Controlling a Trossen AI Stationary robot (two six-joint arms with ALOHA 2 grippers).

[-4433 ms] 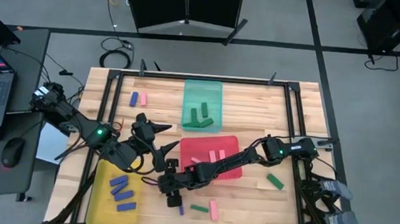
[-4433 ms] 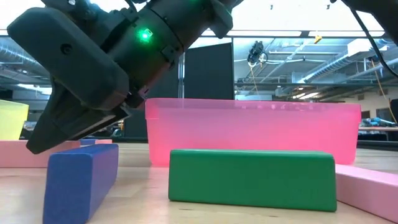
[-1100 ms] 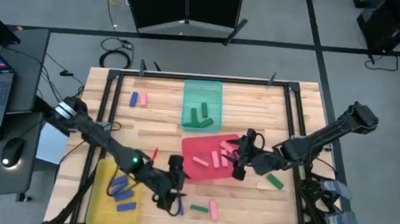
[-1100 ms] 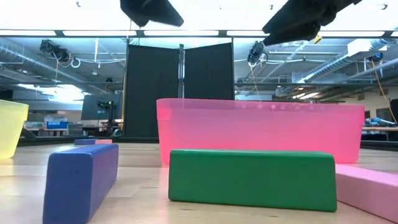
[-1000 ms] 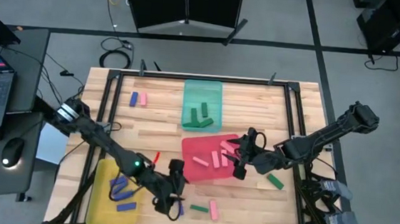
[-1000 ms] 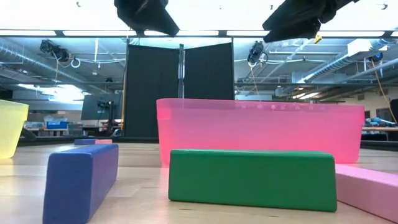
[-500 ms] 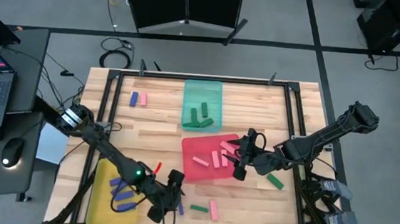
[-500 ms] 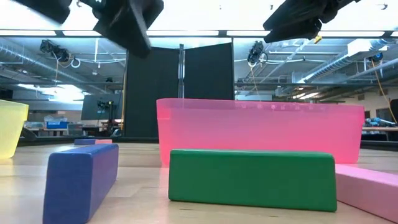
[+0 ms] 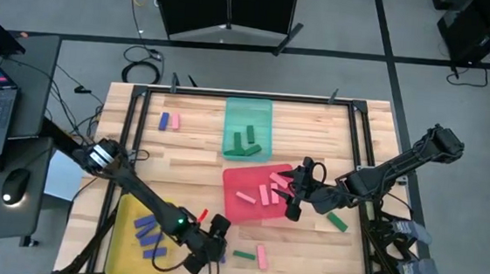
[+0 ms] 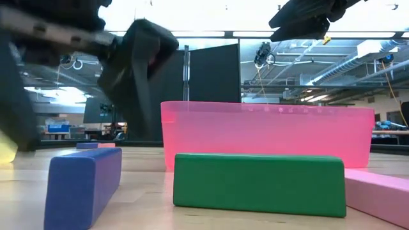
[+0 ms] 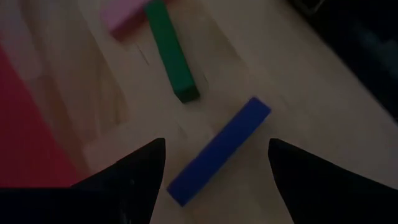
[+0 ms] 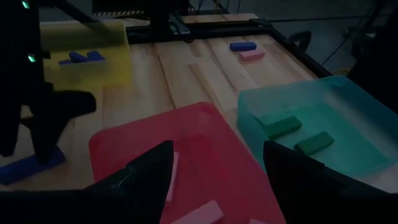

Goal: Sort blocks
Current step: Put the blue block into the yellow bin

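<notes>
A blue block [image 11: 217,152] lies flat on the wooden table near its front edge. A green block [image 11: 174,53] and a pink block [image 11: 127,15] lie just to its right. My left gripper [image 11: 216,146] is open and low over the blue block, slanting down, with one finger on each long side of it; no touch shows. In the low view its dark blurred fingers [image 10: 137,83] stand behind the blue block [image 10: 83,185]. My right gripper [image 9: 292,206] hangs open and empty above the red tray's [image 9: 244,209] right edge.
The yellow tray [image 9: 123,219] at the front left holds blue blocks. The teal tray [image 9: 249,111] at the back holds green ones, and pink ones lie in the red tray. A green block [image 9: 336,221] lies at the right. A blue and a pink block [image 9: 169,121] lie far left.
My left gripper has moved toward the table's near edge and come down over the blue block, rolling at the wrist, its fingers still open. A pink block has gone from the table into the red tray.
</notes>
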